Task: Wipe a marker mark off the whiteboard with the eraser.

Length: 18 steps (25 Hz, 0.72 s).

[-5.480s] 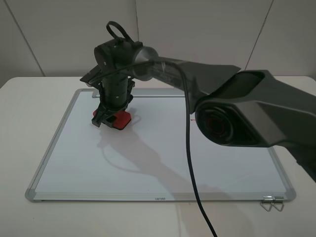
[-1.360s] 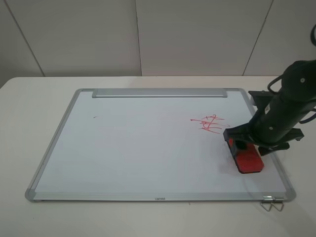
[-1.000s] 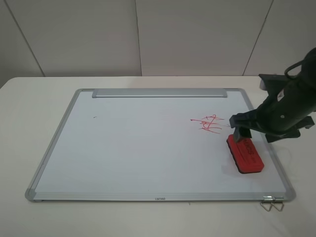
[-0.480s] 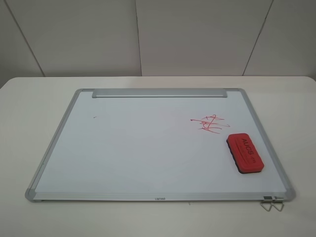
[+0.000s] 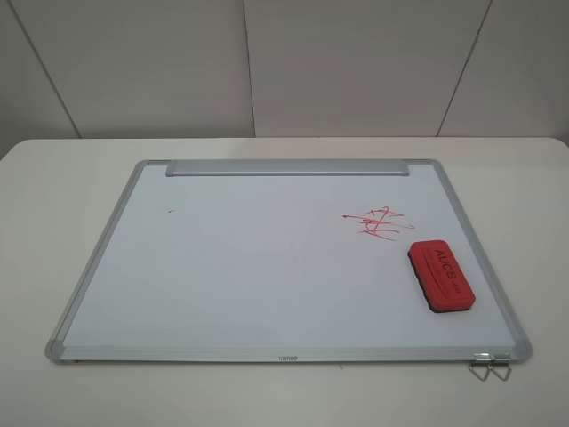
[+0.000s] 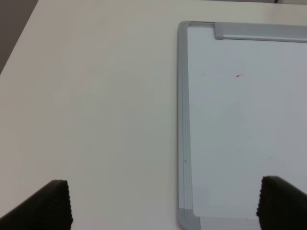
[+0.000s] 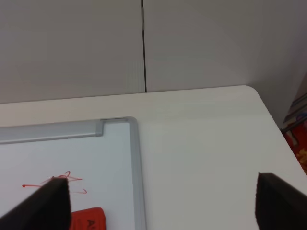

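The table [image 5: 53, 178] carries the whiteboard [image 5: 267, 276], lying flat with its rail [image 5: 286, 167] along the far edge. The eraser [image 5: 441, 275] rests felt-down on the board, near the right frame, just beside and below the red mark [image 5: 378, 223], apart from it. A tiny red fleck [image 5: 171, 211] sits on the far left area of the board.

Change: the right arm, which stood over the eraser earlier, has left the high view; the eraser now lies free where it was set down. In the earliest frame the same arm pressed the eraser on the far left area; that area is now clean except for the fleck. Judgement: one mark has been wiped and the eraser parked; the scribble beside it remains.

Right gripper [image 7: 163, 203]: fingers wide apart, nothing between them, raised, facing the board's far right corner. Left gripper [image 6: 165, 203]: fingers spread, empty, hovering over the board's left frame [image 6: 183, 124] and bare table
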Tool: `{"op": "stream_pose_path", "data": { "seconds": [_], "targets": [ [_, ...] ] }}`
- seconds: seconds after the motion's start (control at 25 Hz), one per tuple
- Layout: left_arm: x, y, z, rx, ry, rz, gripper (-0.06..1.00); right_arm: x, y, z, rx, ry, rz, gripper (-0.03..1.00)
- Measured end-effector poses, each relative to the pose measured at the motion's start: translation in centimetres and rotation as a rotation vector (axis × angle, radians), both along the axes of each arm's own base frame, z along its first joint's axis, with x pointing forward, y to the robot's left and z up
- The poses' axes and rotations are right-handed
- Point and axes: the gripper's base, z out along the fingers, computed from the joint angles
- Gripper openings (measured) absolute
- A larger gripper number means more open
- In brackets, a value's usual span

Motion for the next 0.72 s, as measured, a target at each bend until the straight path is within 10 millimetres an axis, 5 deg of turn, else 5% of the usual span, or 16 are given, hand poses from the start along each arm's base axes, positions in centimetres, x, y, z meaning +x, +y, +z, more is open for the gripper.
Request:
{"op": "stream_pose_path", "data": {
  "seconds": [0.44,0.72],
  "targets": [
    [0.0,0.0,0.0,0.0,0.0,0.0,0.77,-1.8,0.7,-5.1,0.04,0.02,0.037,0.7],
    [0.0,0.0,0.0,0.0,0.0,0.0,0.77,-1.8,0.6,-5.5,0.003,0.048,0.077,0.7]
  ]
}}
